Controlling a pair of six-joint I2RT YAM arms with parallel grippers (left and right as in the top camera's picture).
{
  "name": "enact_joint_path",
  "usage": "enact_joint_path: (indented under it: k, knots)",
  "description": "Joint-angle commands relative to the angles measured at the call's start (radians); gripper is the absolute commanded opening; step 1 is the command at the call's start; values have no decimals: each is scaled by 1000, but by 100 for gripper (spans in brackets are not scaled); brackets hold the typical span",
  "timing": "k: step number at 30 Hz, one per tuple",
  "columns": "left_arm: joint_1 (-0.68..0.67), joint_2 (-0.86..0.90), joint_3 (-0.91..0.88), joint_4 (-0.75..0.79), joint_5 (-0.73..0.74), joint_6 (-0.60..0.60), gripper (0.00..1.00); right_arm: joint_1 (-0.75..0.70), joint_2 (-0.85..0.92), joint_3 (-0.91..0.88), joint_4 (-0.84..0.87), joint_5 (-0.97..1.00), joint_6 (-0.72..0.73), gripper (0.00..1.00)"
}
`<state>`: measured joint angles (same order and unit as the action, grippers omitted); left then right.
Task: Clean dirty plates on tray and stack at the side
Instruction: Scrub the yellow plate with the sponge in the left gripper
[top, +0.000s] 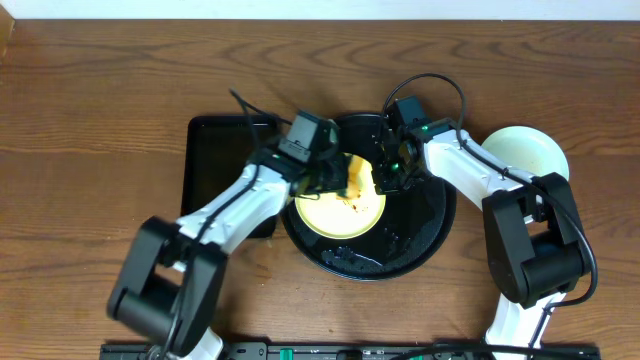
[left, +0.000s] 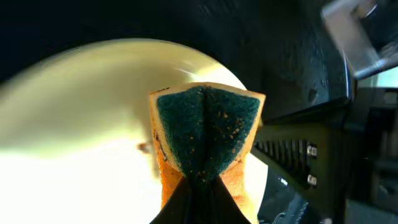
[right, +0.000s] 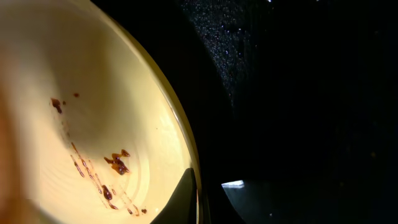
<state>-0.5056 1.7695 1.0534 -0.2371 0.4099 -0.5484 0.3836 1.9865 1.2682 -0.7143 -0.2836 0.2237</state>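
Note:
The pale yellow plate (top: 335, 212) lies in the round black tray (top: 425, 232) with brown smears in its centre (right: 115, 163). My left gripper (top: 333, 178) is shut on a yellow-orange sponge with a green scrub face (left: 205, 134), and its fingers pinch the sponge (left: 202, 196) over the plate (left: 68, 130). My right gripper (top: 390, 178) is shut on the plate's right rim (right: 194, 199), with one finger inside the plate. A second pale plate (top: 527, 152) sits on the table to the right of the tray. A third plate is not in view.
A smaller rectangular black tray (top: 215, 160) lies on the wooden table left of the round tray, partly under my left arm. Both arms reach over the round tray, whose black floor (right: 292, 93) looks wet and speckled.

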Motion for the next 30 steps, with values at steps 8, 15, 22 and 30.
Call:
enact_joint_path:
  k: [8,15,22,30]
  knots:
    - [-69,88,-2,45,88,-156,8,16,16,-13,-9,25,8,1]
    - [-109,103,-3,36,39,-179,8,16,16,-13,-11,25,8,2]
    - [-110,105,-3,-1,-145,-179,8,16,16,-13,-16,24,8,1]
    - [-83,105,-3,-56,-400,-179,8,16,16,-13,-23,24,8,1]
